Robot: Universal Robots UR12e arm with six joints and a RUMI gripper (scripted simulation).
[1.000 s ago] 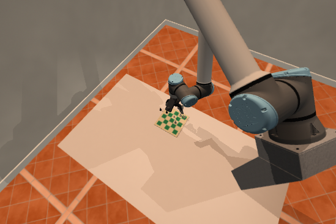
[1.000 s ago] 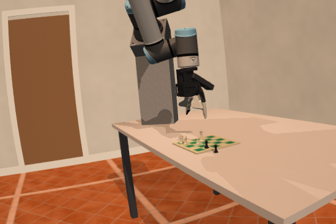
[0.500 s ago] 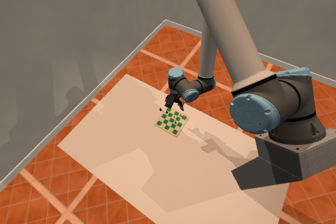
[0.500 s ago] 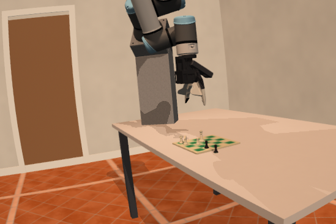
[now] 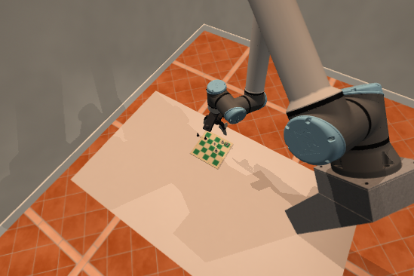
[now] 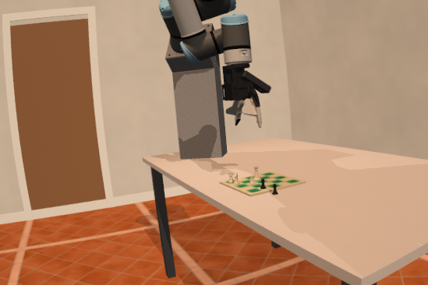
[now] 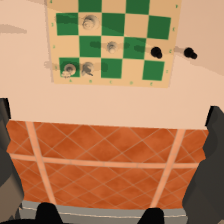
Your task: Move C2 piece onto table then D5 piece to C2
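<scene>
The green and cream chessboard (image 6: 265, 180) lies on the table near its edge; it also shows in the top view (image 5: 212, 149) and at the top of the wrist view (image 7: 112, 42). One black piece (image 6: 274, 189) stands upright on the table just off the board's edge, and shows in the wrist view too (image 7: 190, 52). Another black piece (image 6: 263, 184) (image 7: 156, 52) stands on the board close to it. Several white pieces stand on the board, among them a tall one (image 6: 256, 170) and two side by side (image 6: 233, 178). My gripper (image 6: 248, 123) (image 5: 216, 126) hangs open and empty well above the board's near edge.
The table edge runs close to the board, with orange tiled floor (image 7: 110, 155) beyond it. The arm's grey pedestal (image 6: 199, 105) stands at the back of the table. A brown door (image 6: 56, 113) is in the left wall.
</scene>
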